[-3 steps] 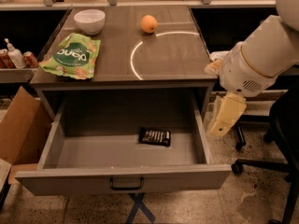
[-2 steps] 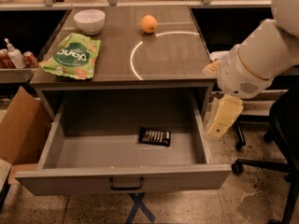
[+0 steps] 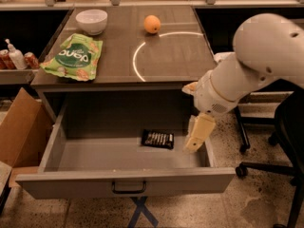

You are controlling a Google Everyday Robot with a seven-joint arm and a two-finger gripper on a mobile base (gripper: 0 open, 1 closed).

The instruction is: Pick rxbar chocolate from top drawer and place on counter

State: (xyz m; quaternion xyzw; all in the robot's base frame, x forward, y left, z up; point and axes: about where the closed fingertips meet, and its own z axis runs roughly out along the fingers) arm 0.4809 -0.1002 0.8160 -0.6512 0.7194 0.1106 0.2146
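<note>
The rxbar chocolate (image 3: 158, 139), a small black wrapper bar, lies flat on the floor of the open top drawer (image 3: 128, 182), right of centre. My gripper (image 3: 197, 137) hangs down from the white arm inside the drawer's right side. It is just right of the bar, a little above the drawer floor, and not touching the bar. The counter (image 3: 175, 56) with its white arc line is above the drawer.
On the counter are a green snack bag (image 3: 73, 56) at the left, a white bowl (image 3: 91, 20) at the back left and an orange (image 3: 152, 23) at the back. A cardboard box (image 3: 19, 127) stands left of the drawer. A black office chair (image 3: 285, 141) is at the right. A white bottle and two red cans stand on the left side shelf.
My arm has swung left and down. The gripper has moved from outside the drawer's right wall to inside the drawer, next to the bar. The bar has not moved.
</note>
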